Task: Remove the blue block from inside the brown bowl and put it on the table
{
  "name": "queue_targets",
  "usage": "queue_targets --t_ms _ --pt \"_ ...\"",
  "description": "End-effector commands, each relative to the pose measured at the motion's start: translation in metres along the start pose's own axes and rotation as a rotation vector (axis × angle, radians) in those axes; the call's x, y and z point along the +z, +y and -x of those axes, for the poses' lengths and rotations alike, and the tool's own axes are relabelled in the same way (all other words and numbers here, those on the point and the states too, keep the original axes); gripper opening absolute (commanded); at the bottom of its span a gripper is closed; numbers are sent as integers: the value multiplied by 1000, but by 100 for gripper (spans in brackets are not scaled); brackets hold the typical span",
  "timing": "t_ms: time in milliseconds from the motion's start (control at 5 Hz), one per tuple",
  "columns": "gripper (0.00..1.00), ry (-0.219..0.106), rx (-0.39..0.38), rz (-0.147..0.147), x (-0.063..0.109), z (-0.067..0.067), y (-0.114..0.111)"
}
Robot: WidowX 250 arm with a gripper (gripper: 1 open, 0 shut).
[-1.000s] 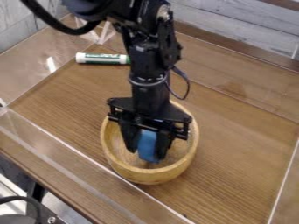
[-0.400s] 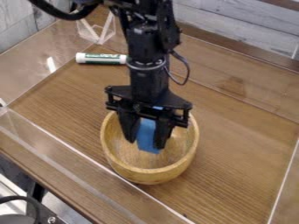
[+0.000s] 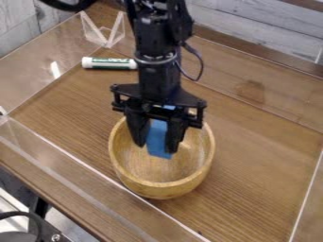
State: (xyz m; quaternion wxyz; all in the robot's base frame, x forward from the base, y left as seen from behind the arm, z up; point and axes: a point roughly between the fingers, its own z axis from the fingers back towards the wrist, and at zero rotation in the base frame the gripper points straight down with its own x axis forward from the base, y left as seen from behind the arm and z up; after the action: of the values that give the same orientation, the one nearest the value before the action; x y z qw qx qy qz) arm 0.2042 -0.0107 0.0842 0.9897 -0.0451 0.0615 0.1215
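Note:
The blue block (image 3: 158, 142) hangs upright between my gripper's fingers, lifted clear of the floor of the brown bowl (image 3: 190, 175) and level with its rim. My gripper (image 3: 158, 132) is shut on the block and points straight down over the bowl's middle. The light tan wooden bowl rests on the wood-grain table (image 3: 259, 104) near the front. The block's upper end is hidden between the fingers.
A white marker with a green cap (image 3: 109, 62) lies at the back left of the table. Clear plastic walls (image 3: 51, 156) edge the tabletop at the front and sides. Open tabletop lies to the right of and behind the bowl.
The gripper has risen with the blue block held in it, lifting the block from inside the bowl up to rim height. The bowl has stayed in place.

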Motion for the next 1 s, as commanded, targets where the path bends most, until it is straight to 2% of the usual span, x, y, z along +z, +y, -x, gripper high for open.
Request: queue_targets --t_ms 0,600,800 --pt "0 -67 14 20 21 -8 1" --pt "0 -103 102 50 41 -13 17" --pt "0 -124 148 56 48 -16 30"
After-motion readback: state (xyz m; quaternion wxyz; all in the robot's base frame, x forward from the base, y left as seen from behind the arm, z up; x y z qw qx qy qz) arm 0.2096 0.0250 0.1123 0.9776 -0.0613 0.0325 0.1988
